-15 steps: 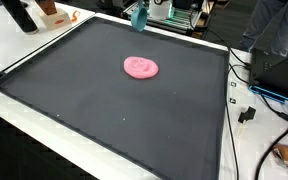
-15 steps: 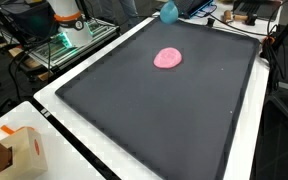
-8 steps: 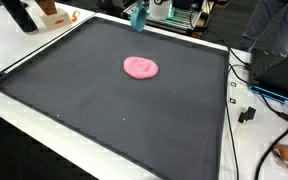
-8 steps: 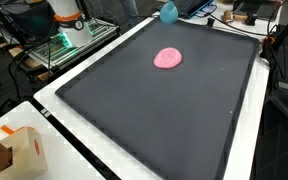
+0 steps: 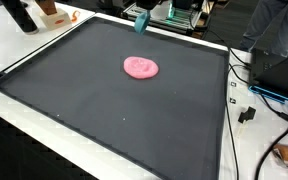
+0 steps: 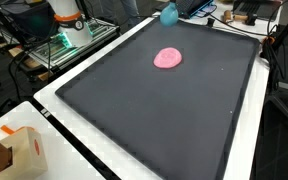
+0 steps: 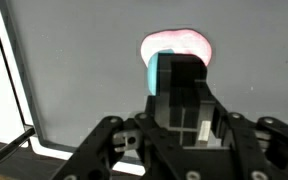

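While the end effector (image 7: pixel 180 80) is clamped on a teal scoop (image 7: pixel 160 72) at the far edge of the black mat (image 5: pixel 84 110), a pink blob (image 7: pixel 176 42) lies at its six o'clock, mid-mat.

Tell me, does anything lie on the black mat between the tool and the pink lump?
Nothing visible does. The tool grips a teal scoop at the far edge of the black mat; in both exterior views only bare mat lies between it and the pink lump.
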You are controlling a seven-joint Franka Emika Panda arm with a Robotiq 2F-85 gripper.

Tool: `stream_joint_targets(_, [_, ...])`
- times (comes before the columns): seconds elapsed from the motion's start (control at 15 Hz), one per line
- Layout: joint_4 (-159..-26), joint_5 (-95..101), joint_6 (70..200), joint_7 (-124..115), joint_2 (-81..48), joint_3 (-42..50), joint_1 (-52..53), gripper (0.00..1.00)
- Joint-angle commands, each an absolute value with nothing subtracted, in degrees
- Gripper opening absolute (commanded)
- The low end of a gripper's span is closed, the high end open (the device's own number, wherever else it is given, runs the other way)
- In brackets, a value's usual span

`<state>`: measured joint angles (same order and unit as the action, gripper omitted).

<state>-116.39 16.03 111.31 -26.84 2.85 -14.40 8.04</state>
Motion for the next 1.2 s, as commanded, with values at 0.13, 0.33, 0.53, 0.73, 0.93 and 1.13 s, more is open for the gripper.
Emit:
stream_joint_targets(0.13, [-108.1,28.4,102.4,-40.7,-7.3,-15.9,13.5,0.26])
stream_joint_targets(0.33, [-104.7,33.2,97.7,-46.7,-12.5,-14.8,16.7,0.26])
stream_joint_targets(0.53, [-101.9,37.3,93.9,-52.9,-17.0,-13.5,19.6,0.26])
stream_joint_targets(0.73, [-99.2,39.2,90.3,-58.0,-20.7,-12.1,21.6,0.26])
stream_joint_targets(0.93, [-96.9,40.3,87.0,-61.7,-23.9,-10.9,22.9,0.26])
stream_joint_targets(1.13, [-94.9,40.9,84.3,-64.3,-26.7,-9.8,23.9,0.26])
